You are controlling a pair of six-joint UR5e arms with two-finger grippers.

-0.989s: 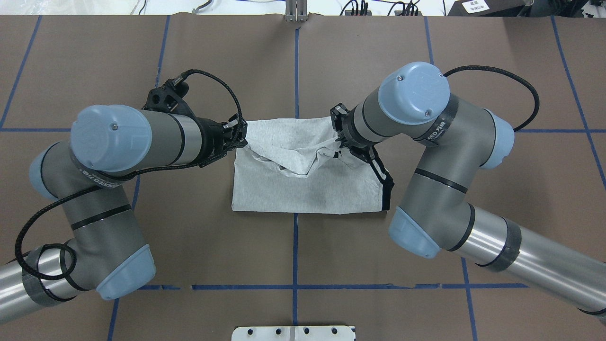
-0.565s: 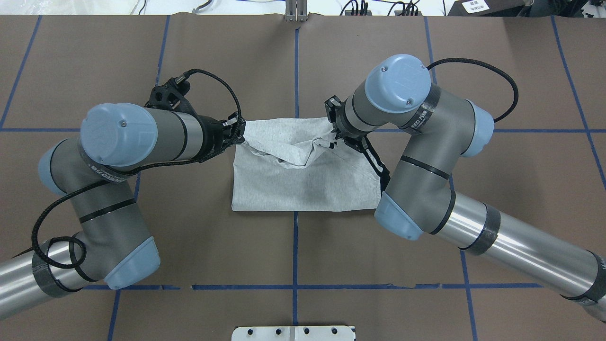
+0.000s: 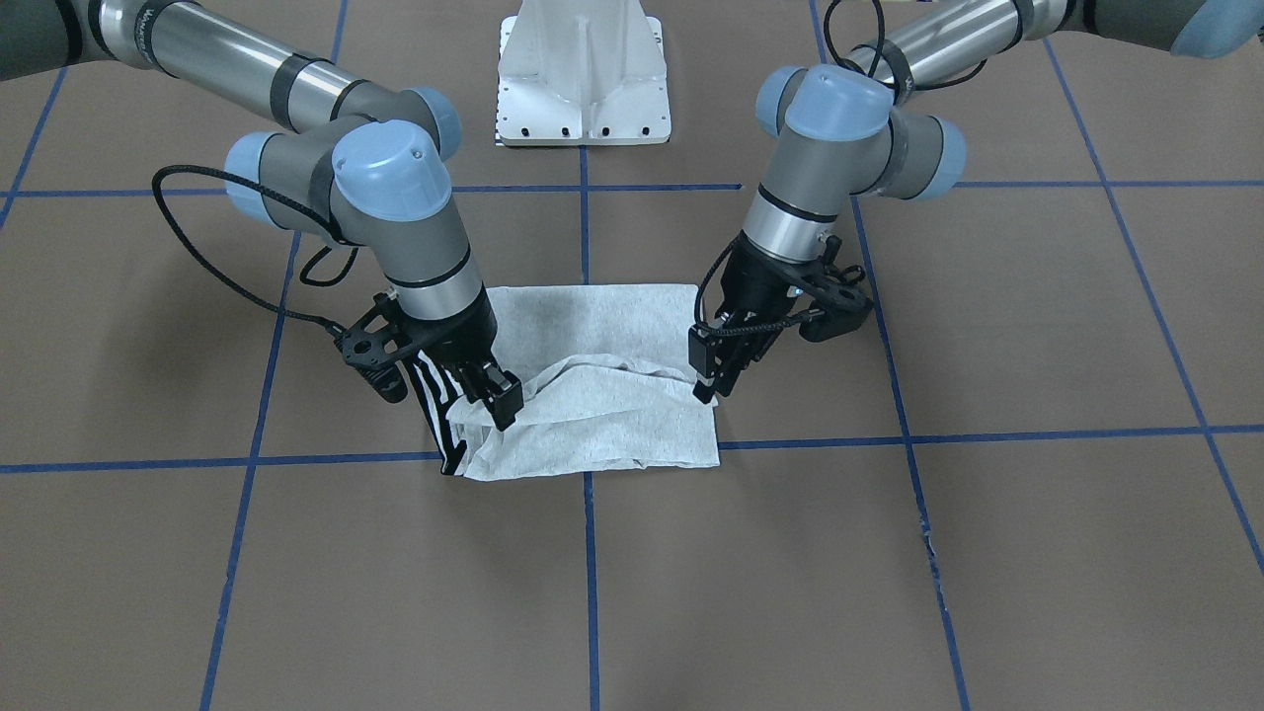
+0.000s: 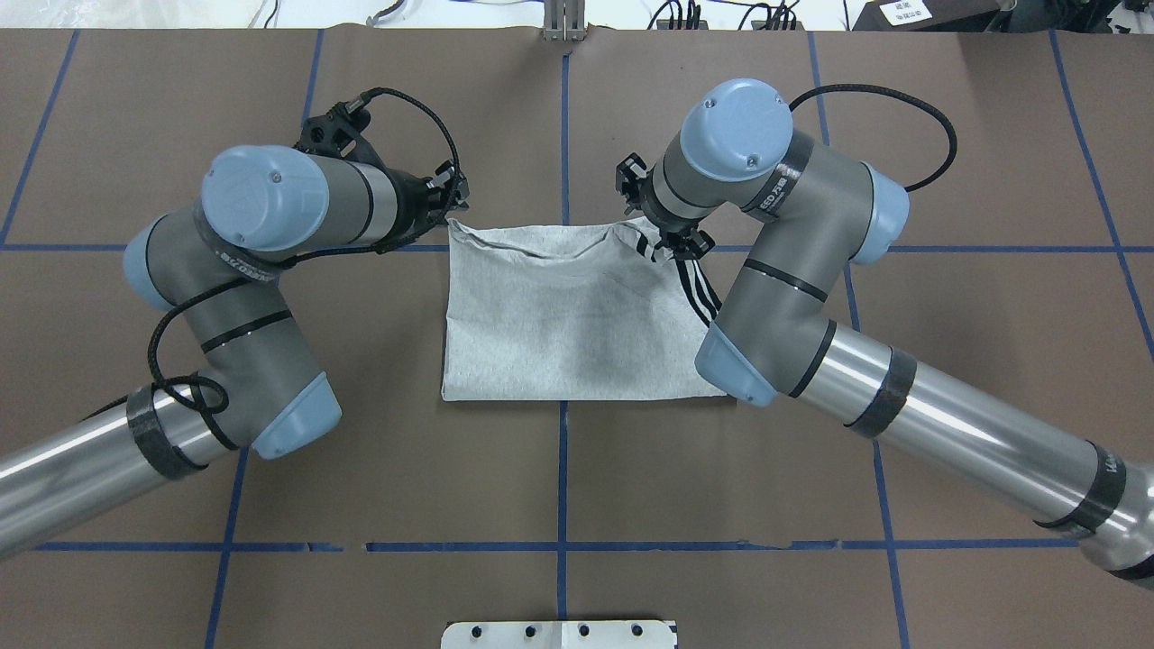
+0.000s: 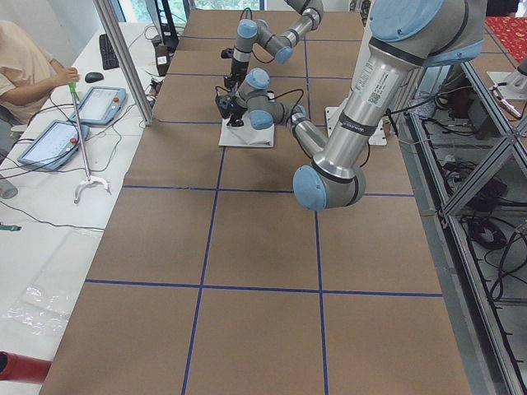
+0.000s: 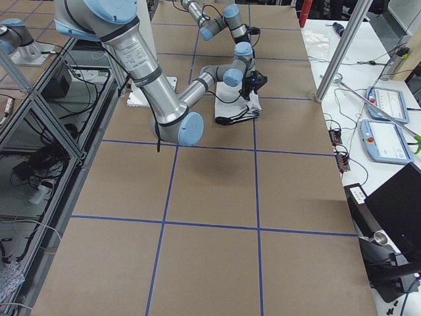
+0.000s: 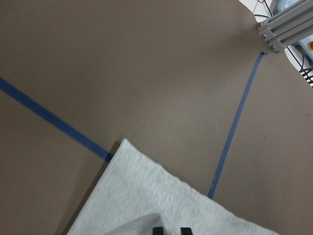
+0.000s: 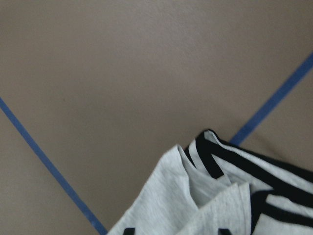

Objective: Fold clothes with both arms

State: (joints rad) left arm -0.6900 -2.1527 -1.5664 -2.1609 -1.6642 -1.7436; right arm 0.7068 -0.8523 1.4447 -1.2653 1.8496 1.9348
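Lying between left pincer (image 3: 706,387) and right pincer (image 3: 491,395), T-shirt's (image 3: 592,316) far corners touch them.

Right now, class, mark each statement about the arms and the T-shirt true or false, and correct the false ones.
1. The left fingers and right fingers are both at the T-shirt edge farthest from the white pedestal. True.
2. The striped sleeve hem is beside the left fingers. False: it is beside the right fingers.
3. The T-shirt lies on the brown table. True.
4. A printed picture shows on the T-shirt. False: only plain grey fabric shows.
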